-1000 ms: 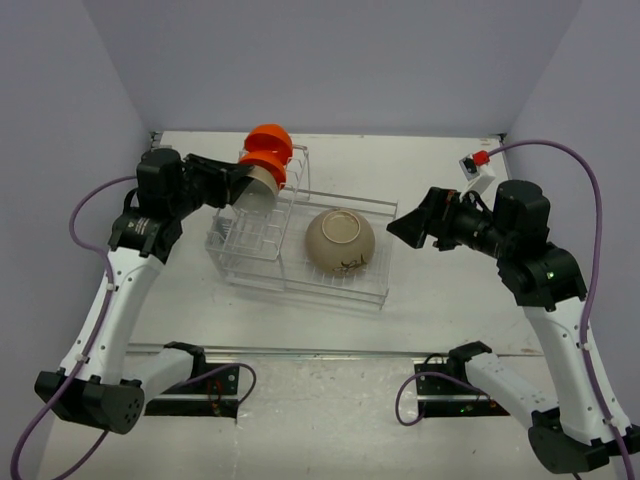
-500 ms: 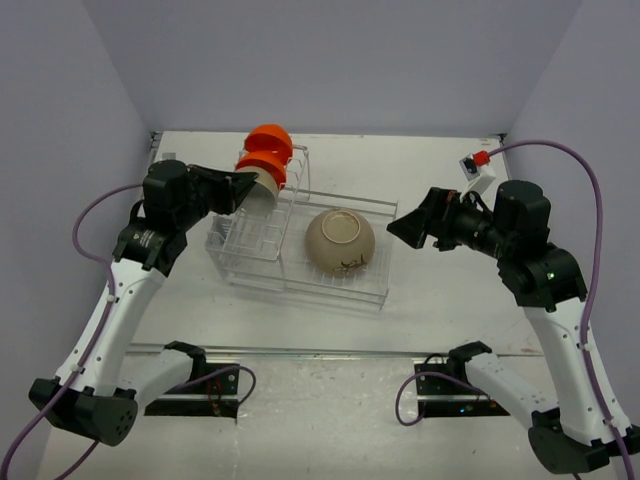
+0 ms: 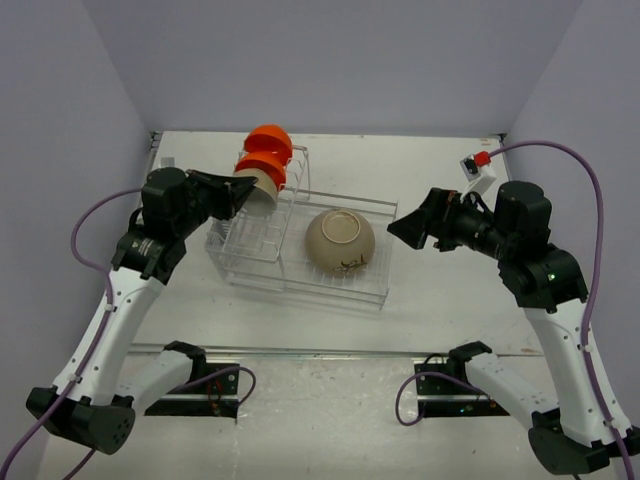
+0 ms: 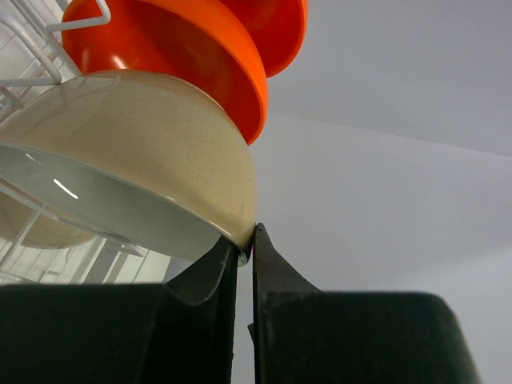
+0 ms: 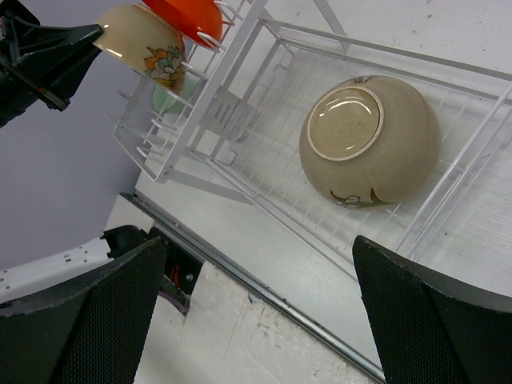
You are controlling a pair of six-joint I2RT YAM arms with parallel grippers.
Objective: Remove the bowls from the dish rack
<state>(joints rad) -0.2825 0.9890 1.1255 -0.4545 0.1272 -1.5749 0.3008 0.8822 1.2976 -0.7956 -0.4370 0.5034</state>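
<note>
Where the left hand (image 4: 247, 238) meets the dish rack (image 3: 300, 283), its two dark fingers are pressed almost together on the rim of the beige bowl (image 4: 136, 152), the lip pinched between them. Beige bowl: stands on edge in the taller slotted section, at the rack's left end, just in front of two orange bowls (image 3: 266, 150) racked behind it. Mint-green bowl (image 5: 166, 98): partly seen through the wires of that same section, just beside the beige one. Tan bowl (image 3: 340, 241): rests in the lower basket section, dark markings on its outside, well apart from both hands. Right hand (image 3: 404, 229): fingers spread wide, holding nothing, hovering near the rack's right end and facing the tan bowl. Worktop (image 3: 450, 165): white, scuffed, carrying the rack near its centre. Walls (image 3: 330, 60): plain pale lavender on three sides. Left arm: rises from its near-left base and reaches across to the rack's left side. Right arm: elbow raised, forearm directed leftward.
</note>
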